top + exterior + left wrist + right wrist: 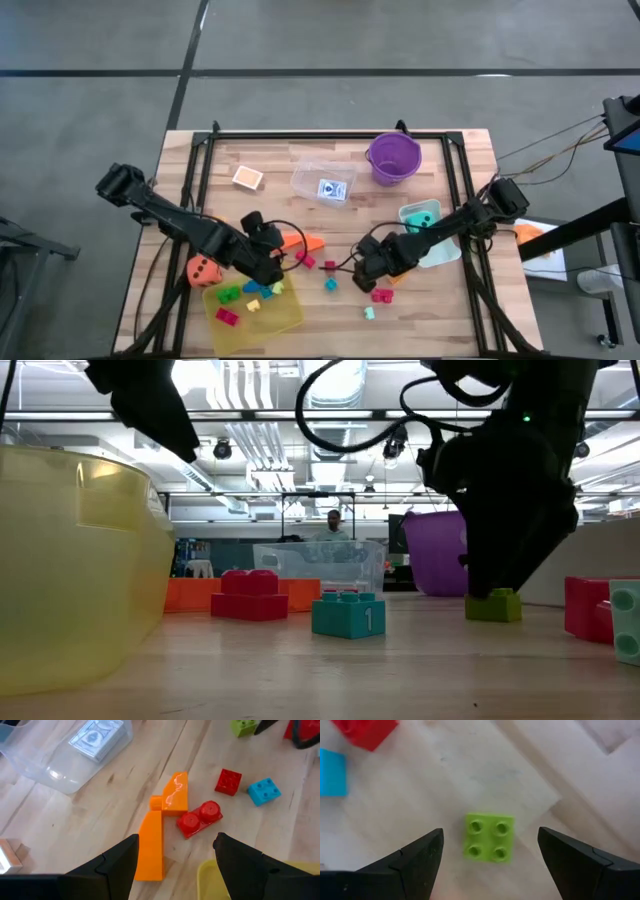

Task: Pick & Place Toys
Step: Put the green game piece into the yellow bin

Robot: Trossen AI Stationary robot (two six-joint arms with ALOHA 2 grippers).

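Toys lie scattered on the wooden table. A lime green brick (489, 837) sits flat on the wood, studs up; my right gripper (490, 857) stands open just above it, a finger on either side, not touching. In the low view the right gripper (497, 582) hangs right over this brick (493, 606). My left gripper (175, 865) is open and holds nothing, above the yellow tray's far corner (235, 880). Ahead of it lie two orange wedges (167, 805), a red two-stud brick (200, 817), a red square brick (228, 781) and a blue brick (263, 791).
The yellow tray (290, 318) at the near left holds several bricks, an orange die (203, 270) beside it. At the far side stand a purple bucket (393, 157) and a clear tub (323, 180) with a card pack. A teal die (420, 215) lies at the right. Pink (382, 295) and pale teal (369, 313) bricks lie near the front.
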